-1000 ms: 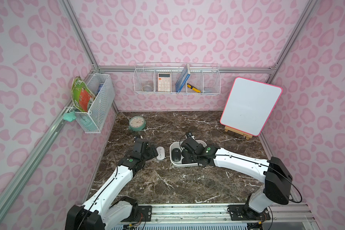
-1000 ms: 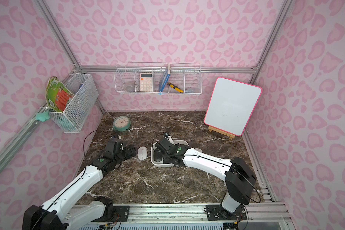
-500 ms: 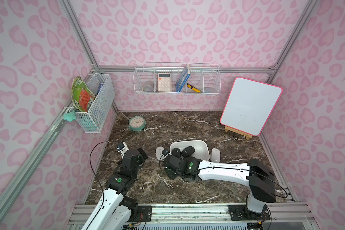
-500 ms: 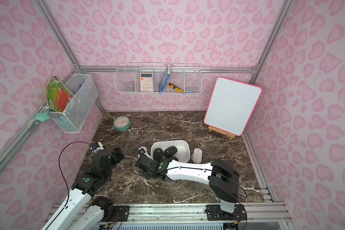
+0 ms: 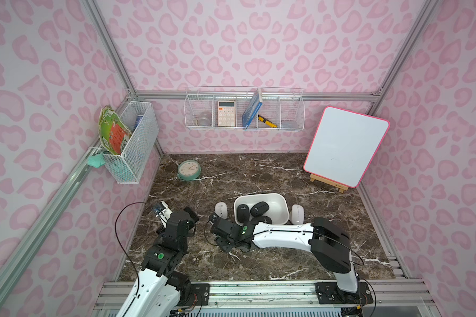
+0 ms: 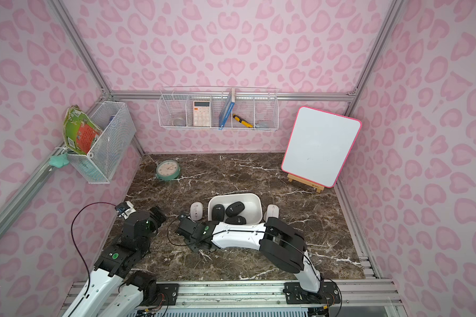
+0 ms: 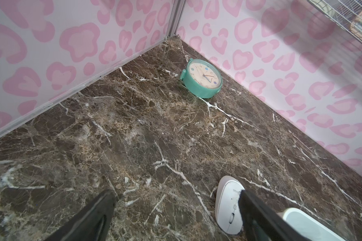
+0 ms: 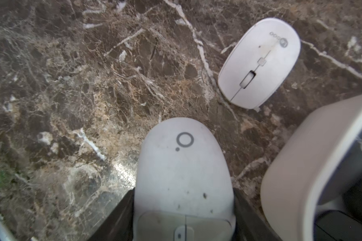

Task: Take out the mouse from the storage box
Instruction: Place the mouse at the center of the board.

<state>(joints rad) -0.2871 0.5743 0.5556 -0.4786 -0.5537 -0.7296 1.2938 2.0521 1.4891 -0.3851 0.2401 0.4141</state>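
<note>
Item: storage box (image 5: 277,209). White tub on the marble counter (image 5: 259,175). It holds three black mice (image 5: 259,208).

Item: held mouse (image 8: 184,167). White, with a ring mark on its shell. It is out of the storage box, just beside its near corner on the left arm's side. The right fingers (image 8: 121,217) clamp its flanks at the button end.

Item: flat white mouse (image 5: 221,210). On the counter just beside the storage box, left arm's side.

Item: second white mouse (image 5: 297,214). On the counter just beside the storage box, right arm's side.

Item: left fingers (image 7: 257,212). Spread wide and holding nothing, farther from the storage box than the flat white mouse.

Hazards:
- The held mouse has a smooth domed shell and is gripped only at one end, so it may pivot or slip on release.
- It sits close to both the box wall and the flat white mouse, so a careless set-down could strike either.
- One left finger overlaps the flat white mouse in the left wrist view, so a sweep could shove that mouse.

Not legible:
- The right wrist hides the held mouse in both top views.
- Whether the held mouse touches the counter cannot be told.
- One black mouse is partly covered by the right arm.
- The storage box is cut off in both wrist views.
</note>
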